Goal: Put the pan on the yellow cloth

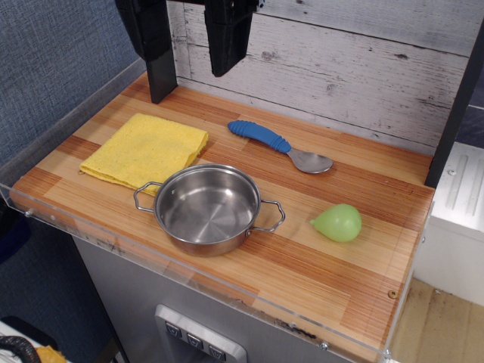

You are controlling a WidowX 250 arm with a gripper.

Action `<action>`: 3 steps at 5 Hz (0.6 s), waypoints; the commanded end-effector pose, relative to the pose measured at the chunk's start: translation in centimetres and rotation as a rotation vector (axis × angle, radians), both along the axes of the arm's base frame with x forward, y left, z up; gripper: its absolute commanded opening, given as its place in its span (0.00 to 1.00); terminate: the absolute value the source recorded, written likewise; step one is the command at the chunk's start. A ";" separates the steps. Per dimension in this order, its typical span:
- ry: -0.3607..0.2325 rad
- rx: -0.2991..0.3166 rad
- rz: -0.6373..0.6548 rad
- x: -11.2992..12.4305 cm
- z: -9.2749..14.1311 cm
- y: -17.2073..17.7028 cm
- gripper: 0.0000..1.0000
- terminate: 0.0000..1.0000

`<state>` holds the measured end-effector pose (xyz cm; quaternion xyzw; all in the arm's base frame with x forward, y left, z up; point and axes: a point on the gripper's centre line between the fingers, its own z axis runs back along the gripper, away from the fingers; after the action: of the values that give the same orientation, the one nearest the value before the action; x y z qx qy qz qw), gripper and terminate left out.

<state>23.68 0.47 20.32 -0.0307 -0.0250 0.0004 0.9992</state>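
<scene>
Whitewashed plank wall at the back, blue textured panel on the left, and a striped wooden desk with a clear plastic lip running round its edges. Using the pan as the landmark: it sits on the bare wood toward the front of the desk, upright, with nothing inside it, shiny steel with a wire loop handle sticking out on each side.

Yellow cloth lies flat just behind and to the left of the pan. The pan's left handle reaches over the cloth's near corner, but I can't say whether it actually touches. The pan itself isn't on the cloth.

Behind the pan and a bit to the right there's a spoon with a chunky blue ribbed handle, lying at an angle with the metal bowl pointing away to the right. Off to the pan's right, clearly apart from it, sits a little green pear-shaped toy on its side.

Claw hangs way up behind the pan at the top edge, two black fingers spread wide, gripping nothing. The left finger's tip hangs well above the desk, in front of a dark post behind the cloth, the other hangs in front of the wall.
</scene>
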 end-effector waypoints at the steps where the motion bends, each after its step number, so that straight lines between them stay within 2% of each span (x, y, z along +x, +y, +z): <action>1: 0.000 0.000 0.000 0.0 0.0 0.0 1.00 0.00; 3: -0.002 -0.004 -0.083 1.7 -0.6 -3.3 1.00 0.00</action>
<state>25.11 -2.90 18.75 -0.0369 -0.0067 -0.0397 0.9985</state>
